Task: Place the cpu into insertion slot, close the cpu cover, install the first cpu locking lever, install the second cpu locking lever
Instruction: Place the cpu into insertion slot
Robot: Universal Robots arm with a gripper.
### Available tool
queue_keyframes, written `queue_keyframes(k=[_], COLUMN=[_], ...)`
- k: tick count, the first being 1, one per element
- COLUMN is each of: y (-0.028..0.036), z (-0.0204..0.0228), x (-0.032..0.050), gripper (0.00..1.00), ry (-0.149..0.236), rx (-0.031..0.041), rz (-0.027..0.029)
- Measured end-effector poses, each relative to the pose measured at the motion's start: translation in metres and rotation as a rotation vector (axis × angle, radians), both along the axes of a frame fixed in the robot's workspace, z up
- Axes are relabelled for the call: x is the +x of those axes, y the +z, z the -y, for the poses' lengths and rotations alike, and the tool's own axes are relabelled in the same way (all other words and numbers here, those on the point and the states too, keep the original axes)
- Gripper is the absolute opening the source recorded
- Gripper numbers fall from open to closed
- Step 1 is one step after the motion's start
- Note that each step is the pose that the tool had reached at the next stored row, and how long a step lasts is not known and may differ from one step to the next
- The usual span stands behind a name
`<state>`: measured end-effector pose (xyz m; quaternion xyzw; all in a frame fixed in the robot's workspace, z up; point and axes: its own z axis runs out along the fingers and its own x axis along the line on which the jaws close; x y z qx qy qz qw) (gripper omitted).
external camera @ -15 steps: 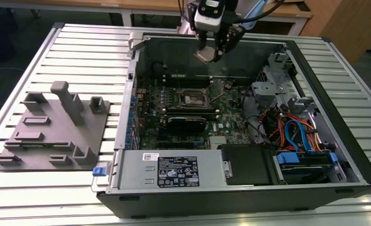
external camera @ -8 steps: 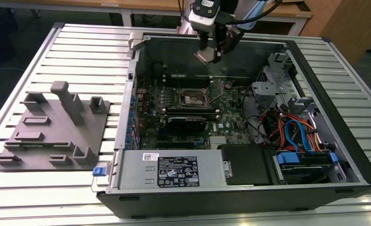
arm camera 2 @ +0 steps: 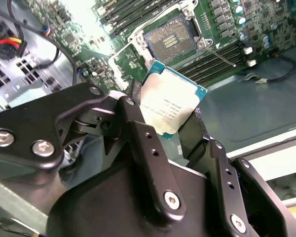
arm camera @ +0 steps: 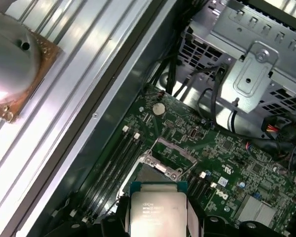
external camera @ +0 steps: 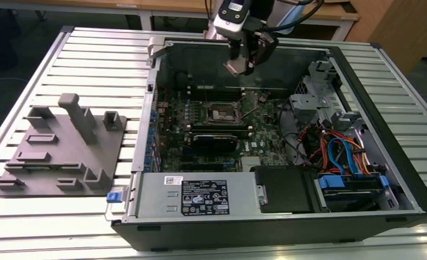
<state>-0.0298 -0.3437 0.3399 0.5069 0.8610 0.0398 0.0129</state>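
My gripper (arm camera 2: 164,121) clamps the cpu (arm camera 2: 173,98) by two opposite edges, raised above the uncovered insertion slot (arm camera 2: 170,42) on the motherboard (arm camera 2: 227,29) inside the computer case (external camera: 271,233).

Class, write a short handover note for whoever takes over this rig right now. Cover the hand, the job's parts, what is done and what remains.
Hand: shut on the cpu, held above the open computer case.
Insertion slot: bare, contacts exposed, below the cpu and apart from it.
Cpu cover: raised, not over the slot.
Done: cpu picked up.
Left: seating the cpu, closing the cover, locking both levers.
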Motion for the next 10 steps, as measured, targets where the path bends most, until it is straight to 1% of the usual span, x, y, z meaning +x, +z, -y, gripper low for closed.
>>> queue_keyframes(k=[3,6,8,10], y=[-0.0029,-0.0048,-0.0054,-0.0064], z=[0.0000,0.0000,0.0000,0.0000], x=[0.0000,0.0000,0.0000,0.0000], gripper=[0.54,0.54,0.54,0.54], ry=[-0.055,-0.098,-0.121,-0.142], rx=[-0.0004,-0.0004,-0.0006,-0.0007], rz=[-0.0001,-0.0016,-0.0041,-0.0089])
